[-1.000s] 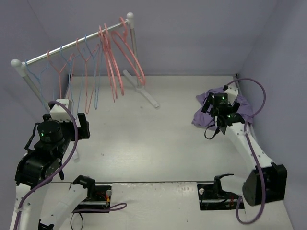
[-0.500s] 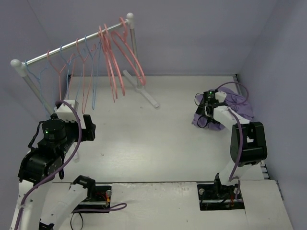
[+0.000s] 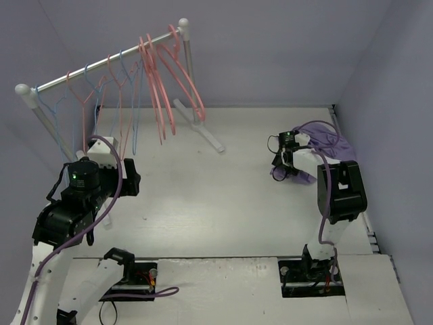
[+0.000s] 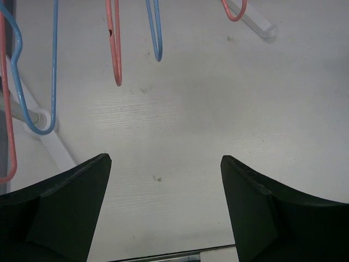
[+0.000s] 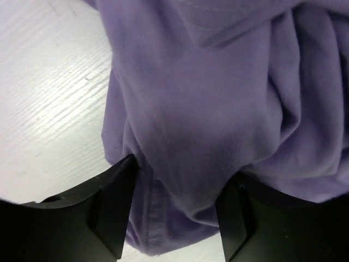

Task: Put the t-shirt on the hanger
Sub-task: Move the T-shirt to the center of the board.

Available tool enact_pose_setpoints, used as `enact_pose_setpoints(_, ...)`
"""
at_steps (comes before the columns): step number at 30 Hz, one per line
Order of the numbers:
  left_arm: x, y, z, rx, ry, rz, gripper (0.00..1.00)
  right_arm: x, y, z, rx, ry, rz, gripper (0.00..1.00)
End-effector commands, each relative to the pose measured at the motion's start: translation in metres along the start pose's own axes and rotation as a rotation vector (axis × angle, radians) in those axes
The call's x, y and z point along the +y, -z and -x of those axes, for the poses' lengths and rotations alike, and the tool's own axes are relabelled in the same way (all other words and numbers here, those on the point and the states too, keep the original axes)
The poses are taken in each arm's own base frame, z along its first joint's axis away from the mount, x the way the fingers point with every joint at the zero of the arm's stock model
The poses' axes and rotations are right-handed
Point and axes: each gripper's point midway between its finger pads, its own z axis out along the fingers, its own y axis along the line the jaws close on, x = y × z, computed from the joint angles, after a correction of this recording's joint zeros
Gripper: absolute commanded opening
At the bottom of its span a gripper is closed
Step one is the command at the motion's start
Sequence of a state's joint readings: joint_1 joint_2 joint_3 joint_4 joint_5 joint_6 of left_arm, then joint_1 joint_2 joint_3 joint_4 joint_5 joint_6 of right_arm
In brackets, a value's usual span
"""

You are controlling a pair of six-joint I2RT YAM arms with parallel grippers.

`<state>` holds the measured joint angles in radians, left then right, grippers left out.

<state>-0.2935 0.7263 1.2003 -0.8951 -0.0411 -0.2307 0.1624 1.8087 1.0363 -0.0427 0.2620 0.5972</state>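
Right wrist view: the right pincer (image 5: pixel 177 183) has a fold of the purple t-shirt (image 5: pixel 218 98) between its two fingers. A second ago it was spread wide. Now it is closing, but I cannot tell if it pinches tight yet. The shirt lies bunched by the right edge of the table (image 3: pixel 203 196). The left pincer (image 4: pixel 164 161) is spread wide and holds nothing. The thick pink hanger (image 3: pixel 172 81) hangs on the rail (image 3: pixel 101 66) near the far left corner, well apart from the shirt. The pick-up is just starting.

one purple t-shirt (image 3: pixel 335 145), one rail (image 3: pixel 101 64), at least three thick salmon hangers (image 3: pixel 164 101) (they overlap), three blue wire hangers (image 4: pixel 55 65).
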Motion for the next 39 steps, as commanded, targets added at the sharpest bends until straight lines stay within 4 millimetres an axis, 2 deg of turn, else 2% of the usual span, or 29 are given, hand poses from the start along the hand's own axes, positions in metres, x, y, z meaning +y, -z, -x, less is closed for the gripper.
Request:
enact_pose_setpoints(1,-0.009,-0.002,0.012,-0.025,0.04,-0.034,0.78,0.023,0.012,0.024,-0.081,0.018,0.047,0.34)
enact_pose_setpoints(2,-0.01,-0.002,0.013,-0.025,0.043,-0.036,0.78,0.026,0.016,0.024,-0.088,0.034,0.054,0.27)
enact_pose_setpoints(4,-0.012,-0.003,0.015,-0.024,0.049,-0.044,0.78,0.037,0.033,0.03,-0.125,0.087,0.091,0.07)
enact_pose_setpoints(6,-0.014,-0.002,0.019,-0.028,0.056,-0.049,0.78,0.052,0.055,0.035,-0.168,0.137,0.135,0.0)
enact_pose_setpoints(8,-0.017,-0.002,0.024,-0.034,0.064,-0.064,0.78,0.075,0.091,0.038,-0.221,0.187,0.224,0.0)
enact_pose_setpoints(9,-0.021,-0.001,0.026,-0.031,0.066,-0.083,0.78,0.078,0.096,0.037,-0.227,0.2,0.238,0.0)
enact_pose_setpoints(13,-0.031,0.0,0.037,-0.037,0.079,-0.13,0.78,0.107,0.171,0.027,-0.294,0.283,0.397,0.0)
enact_pose_setpoints(14,-0.031,-0.001,0.037,-0.034,0.082,-0.131,0.78,0.113,0.177,0.02,-0.29,0.309,0.417,0.0)
enact_pose_setpoints(16,-0.037,0.001,0.041,-0.033,0.087,-0.161,0.78,0.128,0.222,0.011,-0.322,0.343,0.543,0.0)
enact_pose_setpoints(18,-0.039,0.001,0.042,-0.032,0.09,-0.166,0.78,0.138,0.241,0.0,-0.327,0.38,0.603,0.0)
enact_pose_setpoints(20,-0.042,0.004,0.047,-0.044,0.083,-0.186,0.78,0.151,0.286,-0.01,-0.351,0.419,0.737,0.0)
enact_pose_setpoints(21,-0.042,0.005,0.048,-0.046,0.082,-0.188,0.78,0.157,0.302,-0.017,-0.355,0.441,0.785,0.0)
enact_pose_setpoints(23,-0.043,0.007,0.05,-0.055,0.074,-0.193,0.78,0.163,0.324,-0.018,-0.372,0.459,0.844,0.0)
enact_pose_setpoints(25,-0.043,0.009,0.053,-0.065,0.066,-0.198,0.78,0.175,0.357,-0.012,-0.395,0.462,0.933,0.0)
enact_pose_setpoints(30,-0.058,0.012,0.049,-0.049,0.067,-0.287,0.78,0.192,0.381,-0.006,-0.412,0.478,0.999,0.0)
enact_pose_setpoints(33,-0.066,0.009,0.038,-0.018,0.074,-0.331,0.78,0.196,0.377,-0.009,-0.393,0.468,0.996,0.0)
enact_pose_setpoints(35,-0.072,0.003,0.026,0.01,0.102,-0.357,0.78,0.188,0.347,-0.023,-0.343,0.431,0.917,0.0)
enact_pose_setpoints(38,-0.083,-0.001,0.019,0.016,0.159,-0.41,0.78,0.174,0.31,-0.044,-0.281,0.394,0.827,0.0)
enact_pose_setpoints(39,-0.087,-0.007,0.013,0.025,0.175,-0.423,0.78,0.165,0.29,-0.057,-0.242,0.368,0.776,0.0)
